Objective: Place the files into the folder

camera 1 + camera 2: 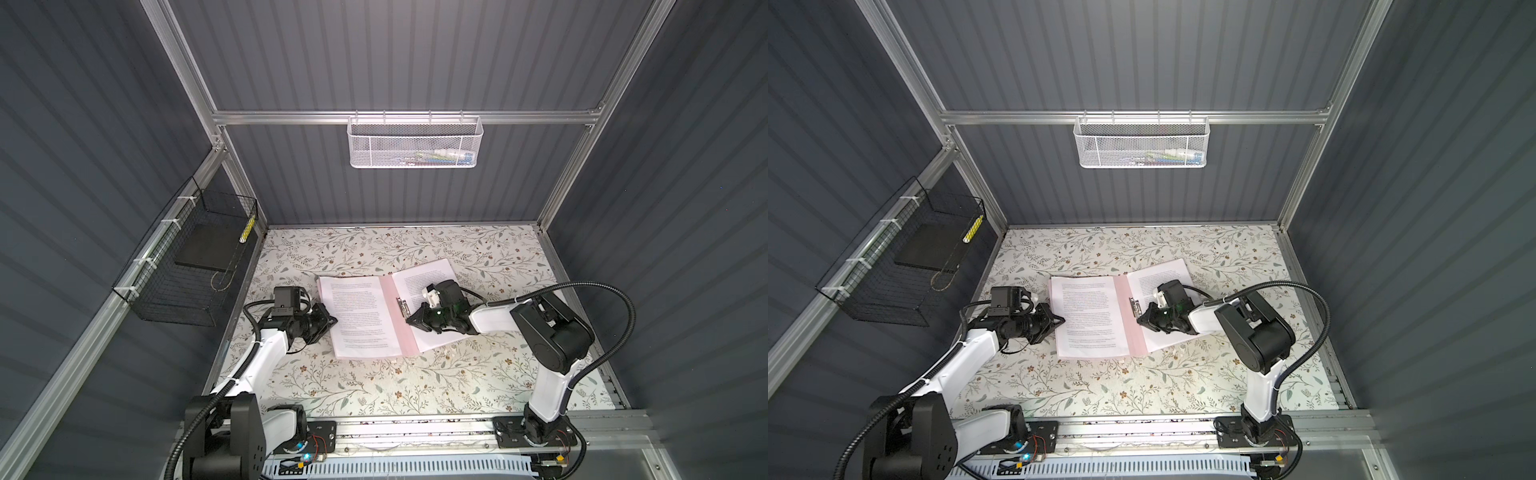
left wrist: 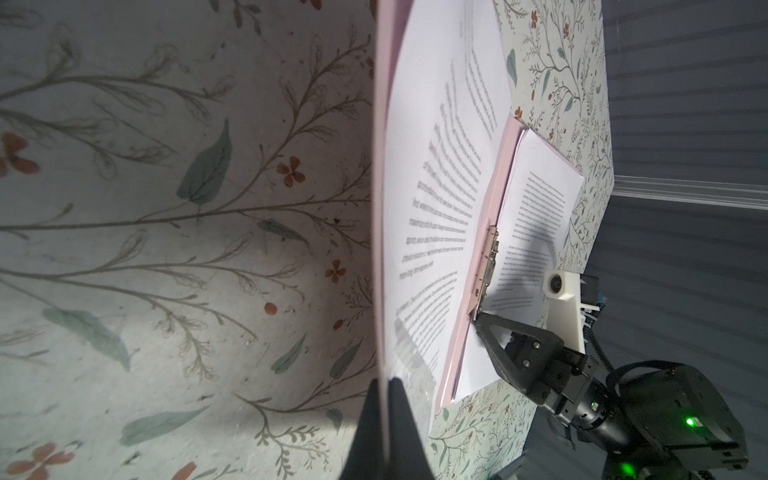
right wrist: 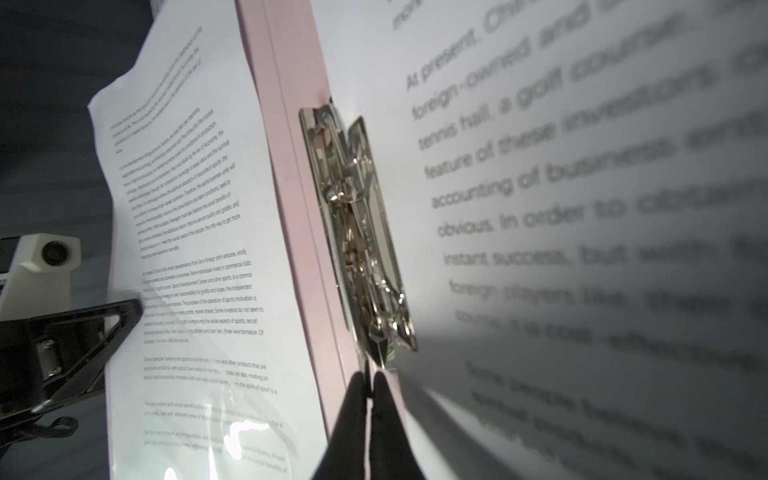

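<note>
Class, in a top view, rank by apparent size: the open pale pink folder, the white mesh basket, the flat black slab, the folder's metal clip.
Largest first:
open pale pink folder
white mesh basket
flat black slab
silver metal clip
Basket and slab sit higher, so true sizes are unsure.

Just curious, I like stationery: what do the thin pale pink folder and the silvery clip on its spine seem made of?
The thin pale pink folder looks like smooth plastic or coated card, matte, with crisp spine creases; which one is unclear. The silvery clip looks like polished metal: mirror-bright highlights on thin bent strips.
</note>
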